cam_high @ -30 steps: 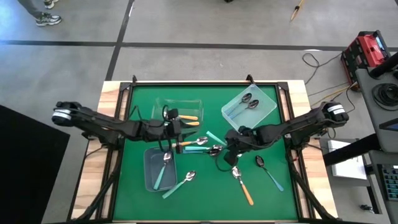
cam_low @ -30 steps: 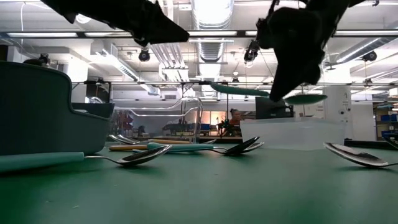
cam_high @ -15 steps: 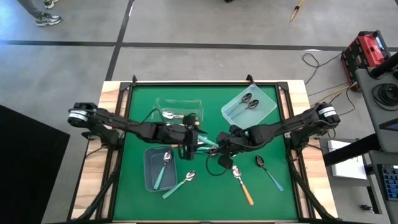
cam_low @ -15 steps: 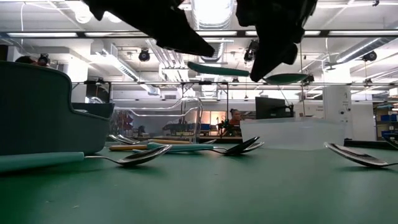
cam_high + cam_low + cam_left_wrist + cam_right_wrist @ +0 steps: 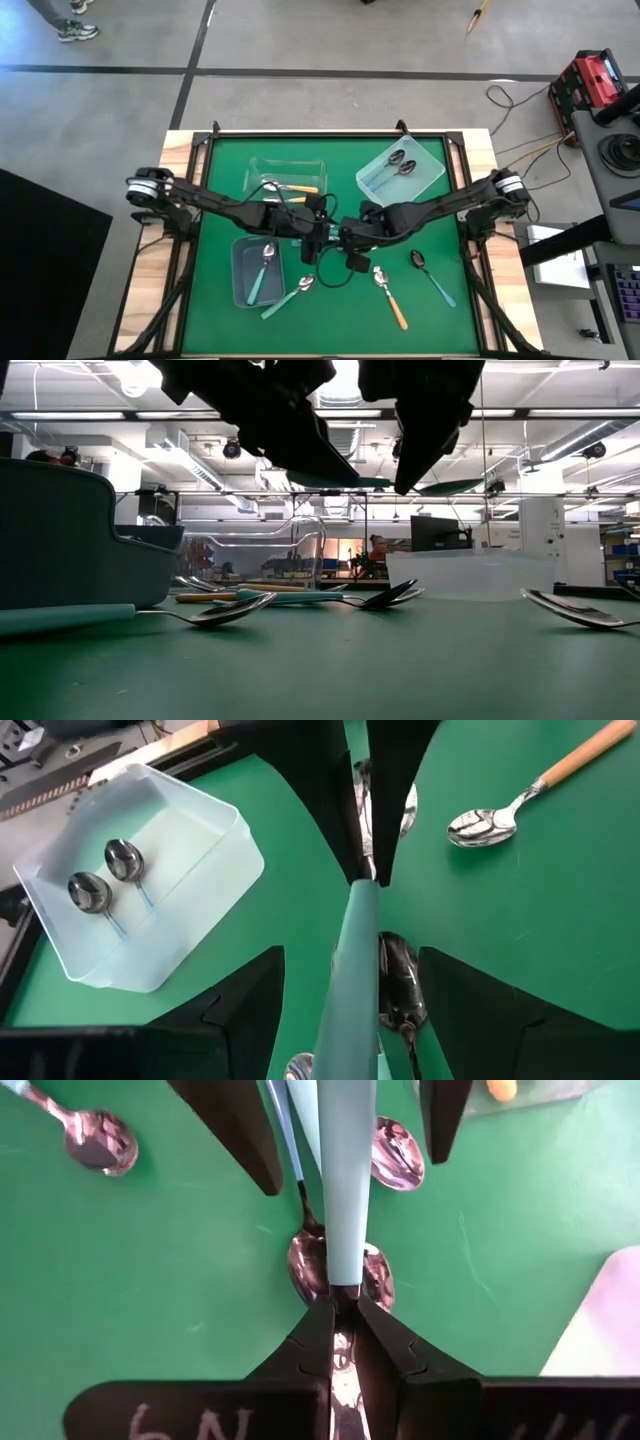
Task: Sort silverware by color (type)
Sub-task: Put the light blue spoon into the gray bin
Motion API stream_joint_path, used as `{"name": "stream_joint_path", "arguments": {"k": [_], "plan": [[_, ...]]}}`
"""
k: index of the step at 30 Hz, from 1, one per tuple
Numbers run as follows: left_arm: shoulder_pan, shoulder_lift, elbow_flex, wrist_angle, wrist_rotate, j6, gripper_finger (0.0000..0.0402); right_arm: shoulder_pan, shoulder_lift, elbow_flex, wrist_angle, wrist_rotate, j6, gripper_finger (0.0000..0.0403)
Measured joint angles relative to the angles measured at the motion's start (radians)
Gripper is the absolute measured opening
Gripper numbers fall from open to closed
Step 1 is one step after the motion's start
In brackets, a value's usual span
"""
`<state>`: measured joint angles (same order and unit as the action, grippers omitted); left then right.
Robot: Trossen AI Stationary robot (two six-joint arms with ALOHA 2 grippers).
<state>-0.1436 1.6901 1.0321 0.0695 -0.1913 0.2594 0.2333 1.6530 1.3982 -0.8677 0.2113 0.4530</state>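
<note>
while lit from above, green table mat (image 5: 440, 310) amid workshop

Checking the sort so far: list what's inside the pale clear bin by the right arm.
Two blue-handled spoons lie inside the bin, side by side. Nothing else shows there.

I work in a big robotics lab or workshop hall, not in a home. My green table mat (image 5: 225, 185) lies inside a black metal frame (image 5: 330, 133) on a pale wooden table top (image 5: 172, 160), and this stands on a grey concrete floor with dark lines (image 5: 300, 72). Behind the table I see a high white ceiling with long strip lights (image 5: 340, 380) and pipes, and shelves far away. A red equipment box (image 5: 590, 82) and loose cables (image 5: 520, 100) lie on the floor. A person's sneakers (image 5: 75, 30) show at the edge.
</note>
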Motion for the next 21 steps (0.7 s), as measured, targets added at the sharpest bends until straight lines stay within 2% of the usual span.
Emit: {"name": "stream_joint_path", "arguments": {"k": [13, 17, 21], "plan": [[0.000, 0.005, 0.000, -0.003, 0.000, -0.022, 0.0175, -0.005, 0.046, 0.071, -0.042, 0.030, -0.071, 0.0013], [0.000, 0.005, 0.000, -0.009, 0.000, -0.037, 0.0144, -0.007, 0.046, 0.072, -0.044, 0.045, -0.072, 0.0013], [0.000, 0.005, 0.000, -0.011, -0.002, -0.048, 0.0097, -0.007, 0.046, 0.072, -0.044, 0.044, -0.075, 0.0013]]}}
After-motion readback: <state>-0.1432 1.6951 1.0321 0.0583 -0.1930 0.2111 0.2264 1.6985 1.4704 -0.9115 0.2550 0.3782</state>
